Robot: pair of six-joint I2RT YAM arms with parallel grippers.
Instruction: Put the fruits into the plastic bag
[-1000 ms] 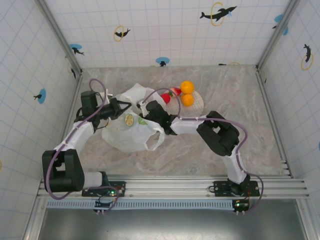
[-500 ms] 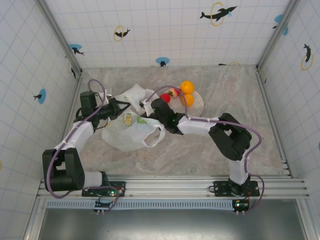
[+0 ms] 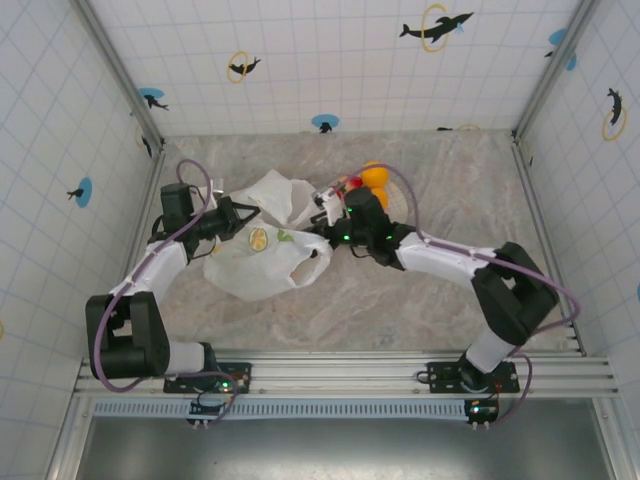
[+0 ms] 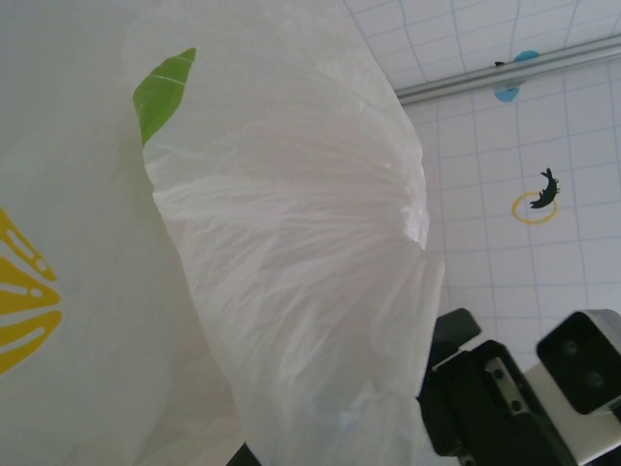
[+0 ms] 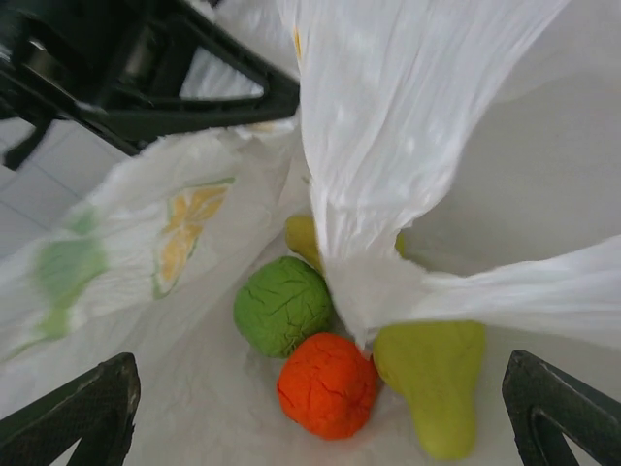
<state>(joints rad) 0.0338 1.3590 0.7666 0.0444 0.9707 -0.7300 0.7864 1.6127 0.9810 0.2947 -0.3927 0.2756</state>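
The plastic bag [image 3: 262,268] lies left of centre, white with lemon prints. My left gripper [image 3: 243,214] is shut on its upper edge and holds the mouth up; in the left wrist view the plastic bag [image 4: 291,252] covers the jaws. My right gripper [image 3: 330,205] stands open at the bag's mouth. Looking into the bag in the right wrist view, a green round fruit [image 5: 283,305], an orange [image 5: 328,385] and two yellow-green pears [image 5: 434,383] [image 5: 303,238] lie below the right gripper [image 5: 320,374], which holds nothing. Two oranges [image 3: 374,176] and red fruits [image 3: 351,184] sit on the plate.
The round checked plate [image 3: 399,204] lies just right of the bag, partly under my right wrist. Tiled walls close in the marble table [image 3: 450,290] on three sides. My right arm [image 3: 450,262] stretches across the table's middle.
My right gripper has moved right and back, from over the bag's middle to its mouth beside the plate, and the elbow has swung out to the right. The left gripper has kept its hold.
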